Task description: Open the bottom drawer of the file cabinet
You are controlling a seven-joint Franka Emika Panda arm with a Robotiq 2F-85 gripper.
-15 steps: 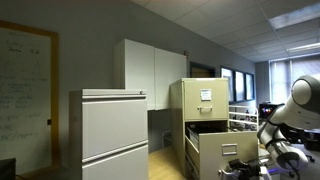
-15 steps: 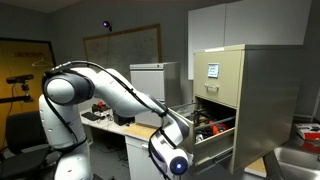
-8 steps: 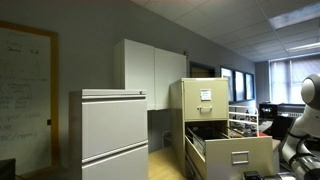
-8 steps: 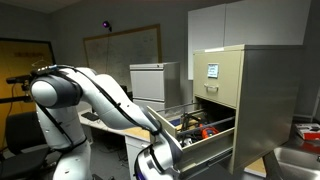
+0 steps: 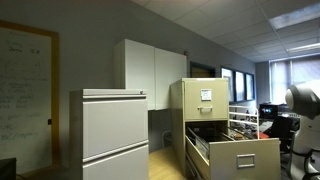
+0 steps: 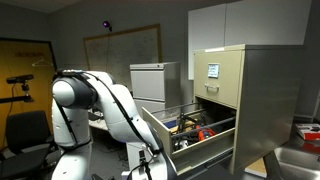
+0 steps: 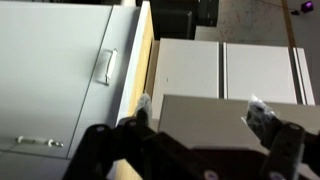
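Note:
The tall beige file cabinet stands in both exterior views. Its bottom drawer is pulled far out, and things lie inside it. In the wrist view my gripper is open, its fingertips wide apart with nothing between them. A pale panel with a small handle fills the left of that view, apart from the fingers. In an exterior view the arm bends down in front of the drawer, and the gripper itself is dark and low at the frame's bottom edge.
A wider pale grey lateral cabinet stands beside the file cabinet. White wall cupboards hang behind. A desk with clutter sits behind the arm. A whiteboard is on the wall.
The drawer slid further out, then stopped. The gripper went from shut to open, let go of the drawer front and the arm drew back from it.

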